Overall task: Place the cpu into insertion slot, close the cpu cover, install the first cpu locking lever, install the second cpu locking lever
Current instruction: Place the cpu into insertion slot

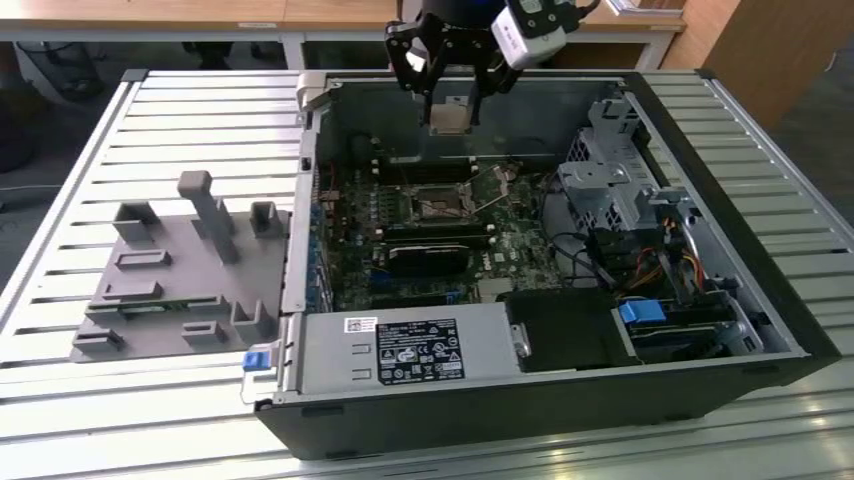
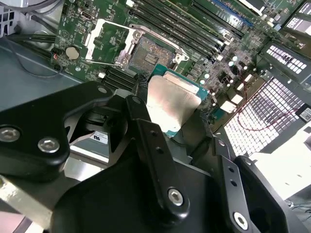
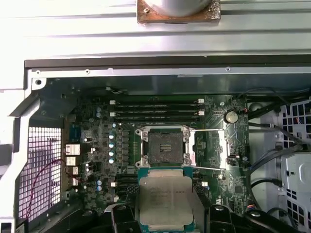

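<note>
Slatted metal table (image 1: 134, 420); wooden desks (image 1: 160, 12) behind; dark floor (image 1: 817, 112), perhaps carpeted.

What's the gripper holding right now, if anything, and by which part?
The gripper holds the cpu, pinched by two opposite side edges, its metal top showing. It is not yet in the insertion slot.

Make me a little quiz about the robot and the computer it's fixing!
1. Pick one: the gripper holds A) a spoon, B) the cpu, C) a pencil.
2. True or false: the cpu already sits in the insertion slot.
3. Fill in: the cpu cover is flipped ___.

Key: 1 B. 2 False, the slot's dark centre is bare and the cpu is up in the gripper. 3 Open.
</note>
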